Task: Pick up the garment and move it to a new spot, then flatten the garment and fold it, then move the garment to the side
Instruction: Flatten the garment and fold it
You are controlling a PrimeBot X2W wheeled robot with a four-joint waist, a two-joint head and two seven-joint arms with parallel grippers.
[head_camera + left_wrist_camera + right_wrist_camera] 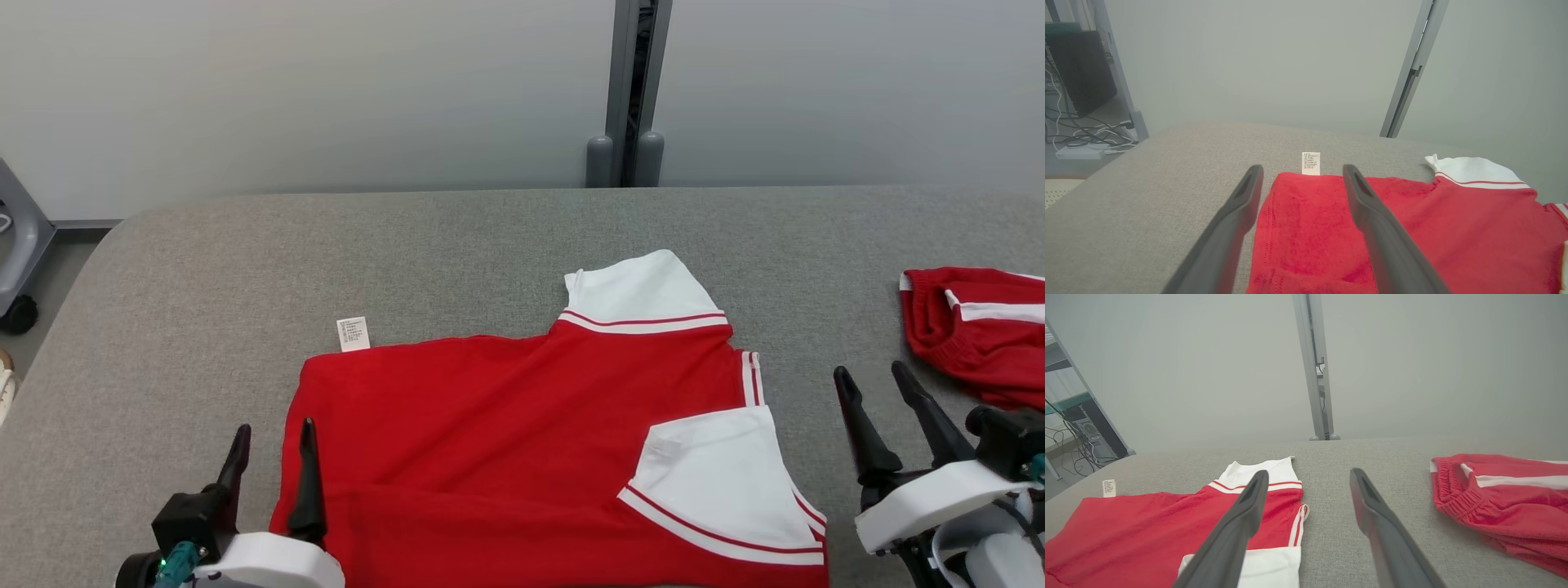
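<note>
The garment (506,433) is a red shirt with white sleeves, lying flat on the grey table (204,269) with a white care label (353,333) sticking out of its far left edge. One sleeve is folded over its near right part. My left gripper (273,445) stands open at the shirt's left edge, its fingers apart over the red hem (1306,228). My right gripper (872,374) is open just right of the shirt (1147,531), above bare table, holding nothing.
A second red garment with white stripes (976,331) lies bunched at the table's right edge, close to my right gripper (1310,473). A grey post (633,90) stands behind the table. A chair base (20,245) shows at the far left.
</note>
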